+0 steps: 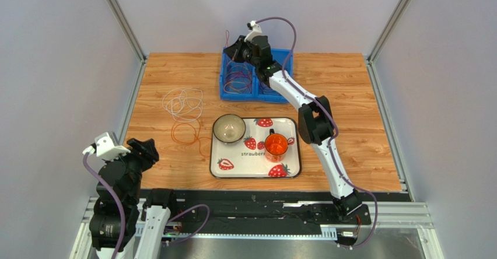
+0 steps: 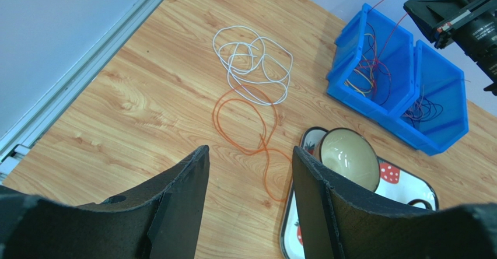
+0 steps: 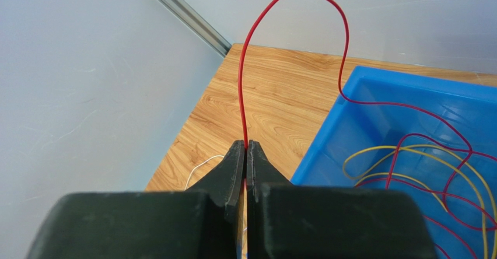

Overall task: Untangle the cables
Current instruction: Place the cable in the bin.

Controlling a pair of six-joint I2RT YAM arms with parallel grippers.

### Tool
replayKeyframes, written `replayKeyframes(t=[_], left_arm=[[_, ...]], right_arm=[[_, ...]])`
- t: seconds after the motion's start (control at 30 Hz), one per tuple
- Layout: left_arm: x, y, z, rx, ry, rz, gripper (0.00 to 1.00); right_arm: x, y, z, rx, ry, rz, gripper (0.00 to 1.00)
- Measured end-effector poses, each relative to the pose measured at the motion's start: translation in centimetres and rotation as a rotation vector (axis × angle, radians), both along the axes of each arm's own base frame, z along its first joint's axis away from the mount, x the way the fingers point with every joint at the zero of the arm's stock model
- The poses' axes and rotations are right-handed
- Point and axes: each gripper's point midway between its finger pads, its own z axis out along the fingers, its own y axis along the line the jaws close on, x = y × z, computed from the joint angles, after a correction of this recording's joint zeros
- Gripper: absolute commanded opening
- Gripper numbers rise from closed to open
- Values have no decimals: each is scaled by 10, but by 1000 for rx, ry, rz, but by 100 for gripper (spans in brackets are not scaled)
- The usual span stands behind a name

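- I see my right gripper [image 3: 245, 147] clamped shut on a red cable [image 3: 241, 90] that arches up and drops into the blue bin [image 3: 326, 130]
- My left gripper [image 2: 248, 157] hangs open over the table [image 2: 146, 95], holding nothing
- A white cable [image 2: 252, 66] and an orange cable [image 2: 242, 125] lie in loose loops on the wood, touching each other, beside the tray [image 2: 415, 184]

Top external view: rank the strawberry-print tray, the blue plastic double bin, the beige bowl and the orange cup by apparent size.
1. White rectangular strawberry-print tray
2. Blue plastic two-compartment bin, somewhat smaller
3. Round beige bowl
4. Translucent orange cup, clearly smallest
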Motion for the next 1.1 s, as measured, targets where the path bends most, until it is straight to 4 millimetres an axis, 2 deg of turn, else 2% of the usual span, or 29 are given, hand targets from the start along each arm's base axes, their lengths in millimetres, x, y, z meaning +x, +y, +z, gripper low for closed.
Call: replayKeyframes(t=[0.1, 0.2, 0.43, 0.63, 0.7, 0.87, 1.1], left_arm=[[0, 0, 0, 0, 0, 0, 63], [0, 0, 0, 0, 0, 0, 63], [0, 0, 0, 0, 1, 1, 62], [0, 0, 0, 0, 2, 1, 62], [0, 0, 0, 0, 2, 1, 62], [0, 0, 0, 0, 2, 1, 62], [0, 0, 0, 0, 2, 2, 62]], right_arm=[[4, -4, -6, 20, 23, 3, 0], [9, -13, -23, 15, 50, -11, 0], [8, -36, -94, -84, 182, -60, 0], [3, -40, -104, -134, 212, -73, 0], [-2, -40, -106, -158, 225, -72, 5], [-13, -40, -107, -221, 244, -72, 30], [-35, -35, -92, -302, 249, -60, 54]])
